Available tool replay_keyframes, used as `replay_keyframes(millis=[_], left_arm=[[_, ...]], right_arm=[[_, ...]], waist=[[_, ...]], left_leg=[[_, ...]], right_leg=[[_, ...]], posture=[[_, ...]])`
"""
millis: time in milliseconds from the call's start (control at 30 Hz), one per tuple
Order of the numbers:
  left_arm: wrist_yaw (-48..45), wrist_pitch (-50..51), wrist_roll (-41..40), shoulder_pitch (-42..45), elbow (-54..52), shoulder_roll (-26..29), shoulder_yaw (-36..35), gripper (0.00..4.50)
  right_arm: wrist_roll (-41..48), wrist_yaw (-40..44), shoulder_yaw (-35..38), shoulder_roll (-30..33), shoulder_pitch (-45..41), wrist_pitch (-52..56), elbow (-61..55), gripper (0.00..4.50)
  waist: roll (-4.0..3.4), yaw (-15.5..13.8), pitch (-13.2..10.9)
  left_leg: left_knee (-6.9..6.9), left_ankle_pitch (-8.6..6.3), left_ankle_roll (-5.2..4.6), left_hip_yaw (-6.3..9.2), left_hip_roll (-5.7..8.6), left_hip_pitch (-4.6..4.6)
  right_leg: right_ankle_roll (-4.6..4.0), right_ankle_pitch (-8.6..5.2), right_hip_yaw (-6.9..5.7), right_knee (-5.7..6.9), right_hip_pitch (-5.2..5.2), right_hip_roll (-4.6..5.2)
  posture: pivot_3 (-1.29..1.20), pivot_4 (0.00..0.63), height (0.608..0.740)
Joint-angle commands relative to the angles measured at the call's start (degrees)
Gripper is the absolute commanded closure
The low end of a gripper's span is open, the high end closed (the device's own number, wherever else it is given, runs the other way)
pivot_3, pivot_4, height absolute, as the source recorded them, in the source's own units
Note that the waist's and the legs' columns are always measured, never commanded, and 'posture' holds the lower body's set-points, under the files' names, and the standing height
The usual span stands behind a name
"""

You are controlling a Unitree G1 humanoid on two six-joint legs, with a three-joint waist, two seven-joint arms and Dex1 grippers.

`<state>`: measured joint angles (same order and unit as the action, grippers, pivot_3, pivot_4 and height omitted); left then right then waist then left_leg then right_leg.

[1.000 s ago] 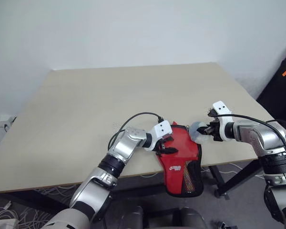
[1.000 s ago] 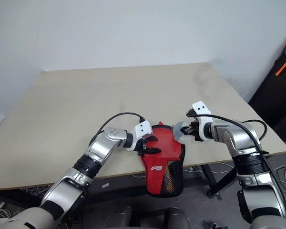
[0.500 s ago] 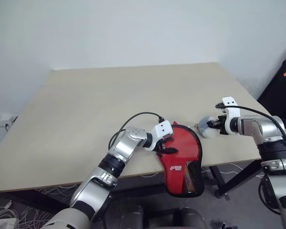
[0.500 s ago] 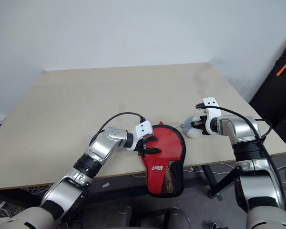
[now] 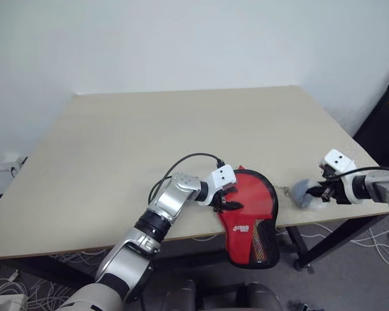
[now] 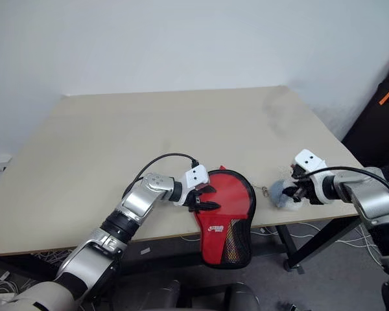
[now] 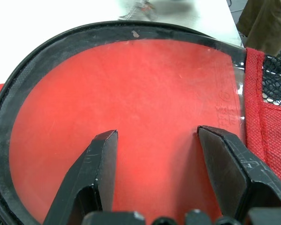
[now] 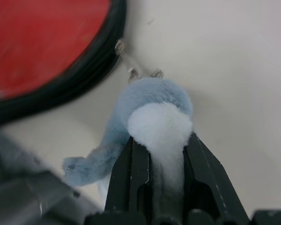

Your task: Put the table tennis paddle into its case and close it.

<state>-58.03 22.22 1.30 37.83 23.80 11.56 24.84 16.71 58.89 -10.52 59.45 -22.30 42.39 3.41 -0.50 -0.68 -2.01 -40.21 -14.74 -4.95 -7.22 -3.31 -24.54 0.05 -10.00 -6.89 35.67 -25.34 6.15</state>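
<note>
1. Left claw – fingers spread, pressed flat on the soft red paddle-shaped zip case with black trim; likely pinning it against the zip pull.
2. Case sits at the near bench edge, mesh handle end overhanging. Red rubber paddle face shows through the clear panel – inside.
3. Right claw clamps the fluffy blue-white zip charm, right of the case; its chain runs to the case rim.

One table bears one red case at about five o'clock and one fluffy blue-and-white charm at four o'clock. Two grippers show: one left gripper, one right gripper.
</note>
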Motion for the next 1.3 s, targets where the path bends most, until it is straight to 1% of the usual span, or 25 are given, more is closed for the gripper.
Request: replay_keyframes(millis=[33,100,233,367,467,567,667,867,1033,1167,1300], left_arm=[[-0.1,2.3,3.4,-1.8,4.9,0.9,3.7,1.62],[-0.2,2.3,3.4,-1.8,4.8,0.9,3.9,1.62],[-0.6,2.5,3.3,-1.8,4.6,1.1,4.3,1.62],[-0.5,2.5,3.3,-1.6,4.9,1.1,4.3,1.62],[-0.5,2.6,3.3,-1.6,4.9,1.1,4.2,1.62],[-0.6,3.0,3.2,-1.8,4.4,1.1,4.3,1.62],[-0.8,3.3,3.2,-1.8,4.3,1.2,4.5,1.62],[-1.7,3.5,3.2,-0.4,5.4,0.8,4.7,1.62],[-2.2,2.6,3.8,0.3,6.5,0.4,5.8,1.62],[-2.4,2.6,3.8,0.0,6.4,0.2,6.3,1.62],[-2.5,2.7,3.9,-0.4,6.2,0.1,6.7,1.62]], right_arm=[[-1.0,4.1,1.6,4.0,3.2,-3.1,-3.2,4.20],[-1.2,6.2,1.5,5.8,6.0,-5.0,-5.5,4.20],[-2.6,10.1,1.6,9.8,12.7,-12.3,-9.8,4.20],[-3.3,11.7,1.5,11.3,16.9,-16.5,-13.9,4.20],[-3.1,12.7,1.2,11.9,19.5,-17.7,-17.6,4.20],[-5.6,12.1,-0.3,11.2,20.1,-18.9,-18.3,4.20],[-6.9,11.2,-0.2,9.8,18.4,-19.0,-16.0,4.20],[-3.3,15.3,5.1,11.4,18.2,-21.7,-15.1,4.20],[0.3,19.7,9.4,13.2,22.5,-22.5,-17.7,4.20],[2.7,21.4,12.3,13.6,24.7,-21.5,-19.0,4.20],[2.9,22.9,14.0,14.4,29.1,-22.4,-21.5,4.20]], waist=[[0.02,-0.1,0.0],[0.02,-0.1,0.0],[0.03,-0.4,0.0],[0.08,-0.5,0.0],[0.11,-0.7,0.0],[0.13,-0.8,0.0],[0.16,-0.9,0.0],[0.22,-0.9,0.0],[0.24,-1.2,0.0],[0.27,-1.3,0.0],[0.30,-1.4,0.0]], left_leg=[[0.00,0.00,0.00,0.01,0.00,0.01],[-0.01,-0.01,-0.01,0.02,0.01,0.01],[-0.01,-0.02,-0.01,0.06,0.04,0.01],[0.00,-0.05,-0.04,0.11,0.08,0.01],[-0.01,-0.06,-0.06,0.12,0.10,0.01],[0.00,-0.08,-0.06,0.12,0.10,0.01],[-0.01,-0.08,-0.07,0.12,0.10,0.01],[-0.01,-0.08,-0.06,0.12,0.10,0.01],[-0.01,-0.08,-0.07,0.13,0.10,0.01],[-0.01,-0.08,-0.07,0.12,0.11,0.01],[-0.01,-0.09,-0.08,0.13,0.15,0.01]], right_leg=[[0.01,-0.01,-0.01,0.00,0.01,0.01],[0.01,-0.01,-0.03,-0.01,0.03,0.02],[0.04,-0.03,-0.06,-0.02,0.04,0.06],[0.11,-0.08,-0.10,-0.03,0.05,0.11],[0.13,-0.09,-0.11,-0.03,0.06,0.14],[0.14,-0.10,-0.11,-0.03,0.06,0.14],[0.14,-0.10,-0.11,-0.03,0.06,0.15],[0.14,-0.10,-0.12,-0.03,0.06,0.15],[0.14,-0.10,-0.13,-0.04,0.06,0.15],[0.14,-0.10,-0.12,-0.04,0.06,0.16],[0.15,-0.10,-0.13,-0.04,0.07,0.21]], posture=[[0.00,0.000,0.724],[0.00,0.000,0.724],[0.00,0.000,0.724],[0.00,0.000,0.724],[0.00,0.000,0.724],[0.00,0.000,0.724],[0.00,0.000,0.724],[0.00,0.000,0.724],[0.00,0.000,0.724],[0.00,0.000,0.724],[0.00,0.000,0.724]])
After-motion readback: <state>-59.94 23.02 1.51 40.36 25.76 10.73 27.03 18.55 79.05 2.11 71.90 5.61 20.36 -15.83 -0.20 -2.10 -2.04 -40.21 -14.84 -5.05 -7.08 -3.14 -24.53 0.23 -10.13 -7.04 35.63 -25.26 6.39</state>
